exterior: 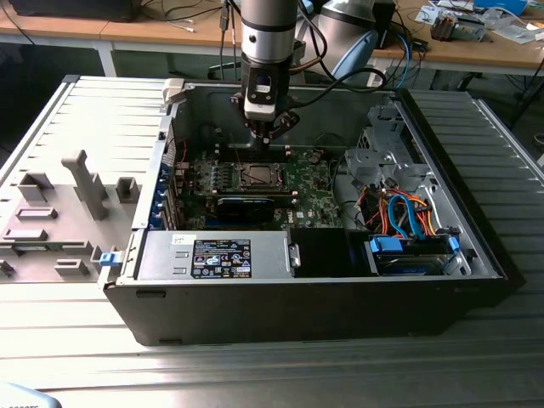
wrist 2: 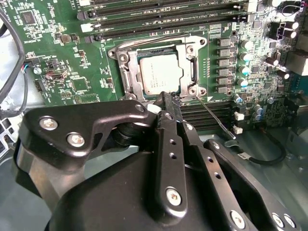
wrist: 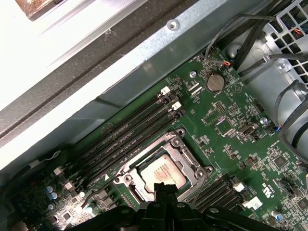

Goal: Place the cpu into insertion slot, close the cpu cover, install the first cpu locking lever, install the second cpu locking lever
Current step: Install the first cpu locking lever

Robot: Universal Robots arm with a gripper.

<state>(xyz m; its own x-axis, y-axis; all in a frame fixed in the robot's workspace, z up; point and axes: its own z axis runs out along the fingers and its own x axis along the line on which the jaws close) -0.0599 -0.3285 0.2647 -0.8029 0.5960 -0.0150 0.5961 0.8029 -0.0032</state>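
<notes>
gripper [wrist 2: 166, 97]: we record the fingers pressed together, nothing seen between them; the tips are at the socket's edge, just beside the cpu; whether they touch it we cannot tell.
cpu [wrist 2: 158, 74]: flat in the socket, silver top showing; in the exterior view it sits at the frame's centre, below the gripper.
cpu cover [wrist 2: 131, 72]: down, framing the cpu.
lever [wrist 2: 211, 115]: thin metal rod slanting out from the socket's corner.
motherboard [wrist 2: 72, 57]: green, with memory slots [wrist 2: 168, 12] beside the socket.
case [exterior: 297, 297]: black, open, on a ribbed grey table [exterior: 85, 110]; the arm [exterior: 268, 34] enters at the frame's upper centre.
</notes>
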